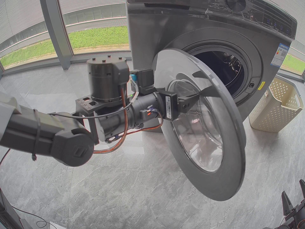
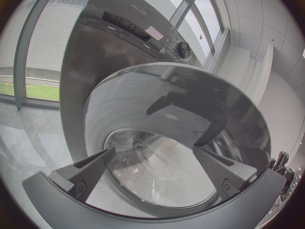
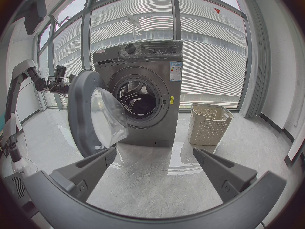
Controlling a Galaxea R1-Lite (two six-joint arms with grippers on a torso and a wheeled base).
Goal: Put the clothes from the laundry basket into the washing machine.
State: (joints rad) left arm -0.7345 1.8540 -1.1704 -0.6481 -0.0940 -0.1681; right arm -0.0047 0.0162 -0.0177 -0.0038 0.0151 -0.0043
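Observation:
The grey washing machine (image 1: 152, 26) stands with its round door (image 1: 219, 163) swung half open. My left gripper (image 1: 194, 100) is open, fingertips up against the door's outer face (image 2: 127, 99) beside the glass window; I cannot tell if they touch it. My open right gripper (image 3: 154, 153) hangs low and well back from the machine (image 3: 139, 67), holding nothing. Dark clothes (image 3: 141, 104) lie inside the drum. The cream laundry basket (image 3: 208, 124) stands on the floor beside the machine, and I see nothing inside it.
Tall windows and a grey pillar (image 1: 55, 26) stand behind and beside the machine. Bare grey tiled floor (image 1: 127, 188) stretches in front. The basket (image 1: 279, 105) sits close to the machine's front corner, with tall windows behind it.

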